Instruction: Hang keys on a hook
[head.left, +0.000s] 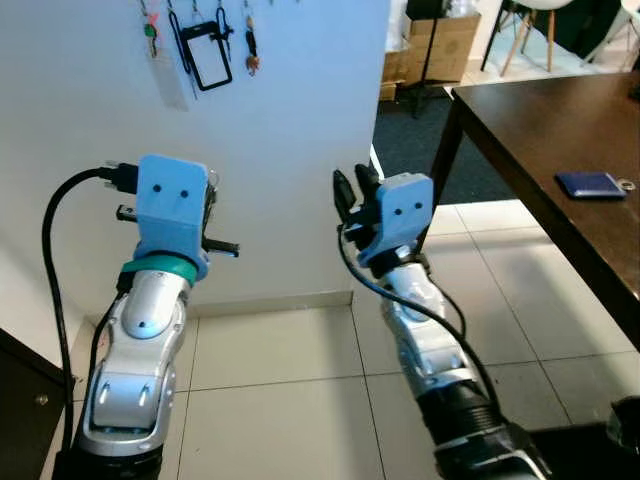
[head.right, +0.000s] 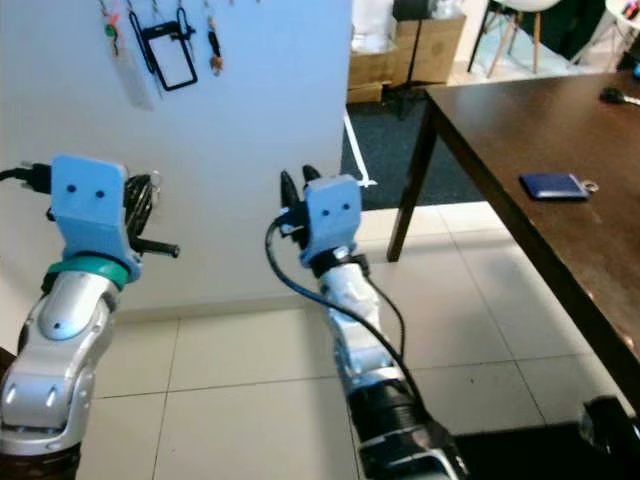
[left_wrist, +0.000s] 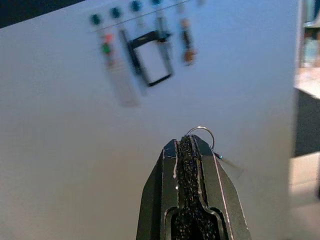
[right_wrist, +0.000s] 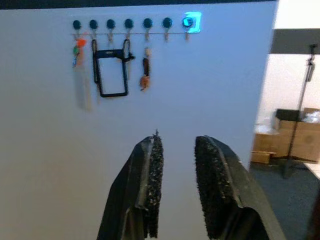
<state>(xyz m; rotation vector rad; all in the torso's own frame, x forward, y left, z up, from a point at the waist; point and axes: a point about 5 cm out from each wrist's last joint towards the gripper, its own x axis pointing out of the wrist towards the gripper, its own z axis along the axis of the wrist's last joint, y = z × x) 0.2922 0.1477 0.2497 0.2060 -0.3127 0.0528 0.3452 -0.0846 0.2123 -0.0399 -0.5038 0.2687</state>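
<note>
A row of round hooks (right_wrist: 128, 23) runs along the top of a white wall panel (head.left: 290, 120). The hook at the end of the row (right_wrist: 188, 22) glows blue. From the hooks hang an orange-and-green tag (right_wrist: 77, 50), a black rectangular frame (right_wrist: 111, 72) and a small brown charm (right_wrist: 145, 75). My left gripper (left_wrist: 189, 144) is shut on a thin metal key ring (left_wrist: 202, 132), which pokes out past its tips; anything hanging from the ring is hidden. It is raised in front of the panel, below the hooks. My right gripper (right_wrist: 177, 142) is open and holds nothing, and it also points at the panel.
A dark brown table (head.left: 540, 120) stands at the right with a blue wallet (head.left: 590, 184) on it. Cardboard boxes (head.left: 440, 45) and chair legs (head.left: 520, 40) lie beyond the panel's right edge. Pale tiled floor (head.left: 300, 370) lies below the arms.
</note>
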